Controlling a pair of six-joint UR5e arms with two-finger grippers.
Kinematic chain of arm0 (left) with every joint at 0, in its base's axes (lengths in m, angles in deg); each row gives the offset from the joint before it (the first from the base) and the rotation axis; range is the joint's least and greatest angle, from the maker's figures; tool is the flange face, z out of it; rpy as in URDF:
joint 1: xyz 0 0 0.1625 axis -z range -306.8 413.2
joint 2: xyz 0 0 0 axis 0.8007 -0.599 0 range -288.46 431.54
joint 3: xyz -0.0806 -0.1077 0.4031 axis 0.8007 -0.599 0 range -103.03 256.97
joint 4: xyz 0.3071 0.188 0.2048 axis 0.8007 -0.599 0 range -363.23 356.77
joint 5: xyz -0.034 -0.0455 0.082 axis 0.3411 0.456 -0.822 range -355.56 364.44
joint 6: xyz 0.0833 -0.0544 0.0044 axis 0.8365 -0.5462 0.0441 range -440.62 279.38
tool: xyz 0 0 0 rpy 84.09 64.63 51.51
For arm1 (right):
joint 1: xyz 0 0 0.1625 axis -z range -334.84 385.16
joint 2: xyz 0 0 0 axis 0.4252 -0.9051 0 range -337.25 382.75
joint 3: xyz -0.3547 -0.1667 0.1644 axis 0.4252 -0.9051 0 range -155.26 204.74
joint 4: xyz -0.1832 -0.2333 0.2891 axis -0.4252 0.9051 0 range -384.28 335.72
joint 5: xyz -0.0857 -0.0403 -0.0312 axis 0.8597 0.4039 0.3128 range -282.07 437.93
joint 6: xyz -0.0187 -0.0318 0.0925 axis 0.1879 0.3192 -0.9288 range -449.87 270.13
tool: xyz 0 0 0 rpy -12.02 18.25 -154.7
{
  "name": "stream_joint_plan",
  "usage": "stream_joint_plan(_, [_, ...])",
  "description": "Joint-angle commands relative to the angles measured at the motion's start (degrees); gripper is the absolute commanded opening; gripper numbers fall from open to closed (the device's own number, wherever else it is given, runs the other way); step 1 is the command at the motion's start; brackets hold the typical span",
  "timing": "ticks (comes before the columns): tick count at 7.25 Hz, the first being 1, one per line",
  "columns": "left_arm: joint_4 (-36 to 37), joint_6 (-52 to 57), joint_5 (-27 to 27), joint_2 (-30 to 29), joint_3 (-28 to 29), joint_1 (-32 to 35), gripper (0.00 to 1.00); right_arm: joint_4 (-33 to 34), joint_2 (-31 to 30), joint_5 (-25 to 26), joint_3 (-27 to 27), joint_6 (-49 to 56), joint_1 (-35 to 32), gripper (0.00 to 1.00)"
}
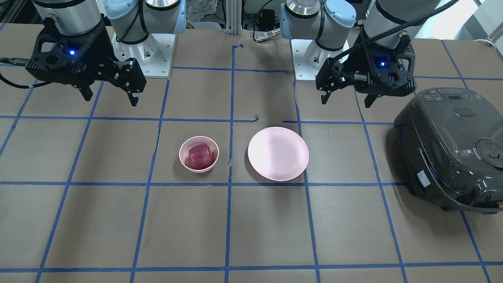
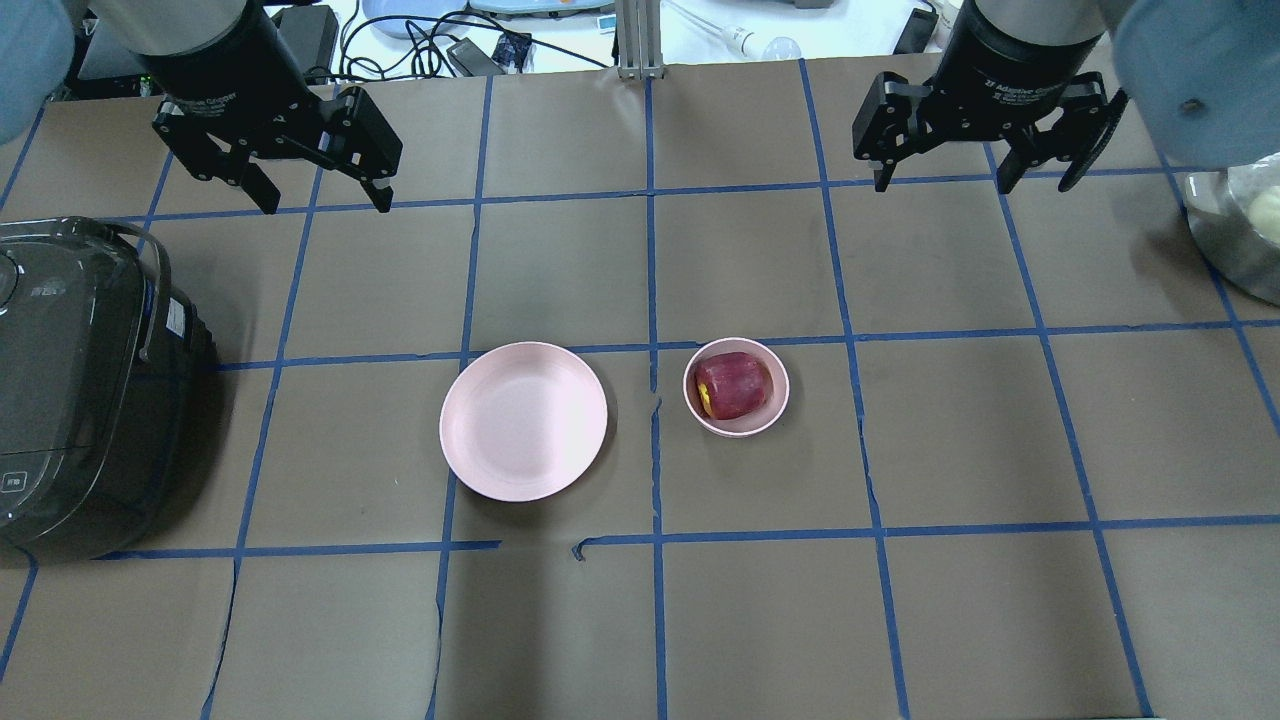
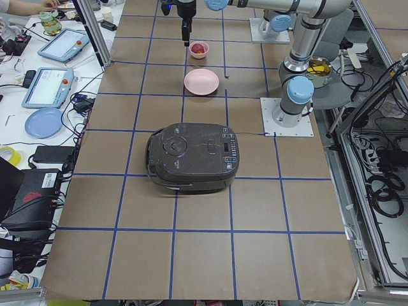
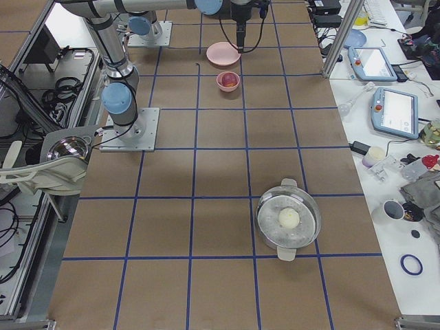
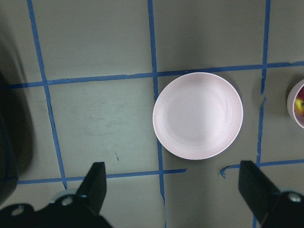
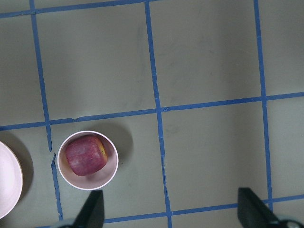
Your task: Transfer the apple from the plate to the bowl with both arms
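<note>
The dark red apple (image 2: 735,385) lies inside the small deep pink bowl (image 2: 775,405); both also show in the front view, apple (image 1: 200,156) and bowl (image 1: 184,159), and in the right wrist view, apple (image 6: 85,155). The wide pink plate (image 2: 523,420) sits bare beside the bowl, and shows in the left wrist view (image 5: 197,115). My left gripper (image 2: 325,195) is open and empty, raised high at the far left. My right gripper (image 2: 945,180) is open and empty, raised high at the far right.
A dark grey rice cooker (image 2: 70,380) stands at the table's left end. A metal pot (image 2: 1235,225) with a pale round item sits at the right edge. Blue tape lines grid the brown table (image 2: 650,620).
</note>
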State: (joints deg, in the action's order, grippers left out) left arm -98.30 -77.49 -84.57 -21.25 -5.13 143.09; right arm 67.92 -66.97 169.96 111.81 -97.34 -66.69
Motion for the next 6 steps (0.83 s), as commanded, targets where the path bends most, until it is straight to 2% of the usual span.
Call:
stream_joint_plan(1, [-0.29,0.21,-0.29,0.69,0.01,0.11,1.0,-0.1,-0.01,0.0,0.03,0.0,-0.16,1.0])
stream_joint_plan(3, [0.15,0.21,-0.2,1.04,-0.43,0.03,1.0,-0.02,1.47,-0.44,2.21,-0.62,-0.69,1.0])
stream_joint_plan(6, [0.32,-0.14,-2.13,0.86,-0.52,0.38,1.0,0.52,1.22,-0.18,1.52,-0.53,-0.25,1.0])
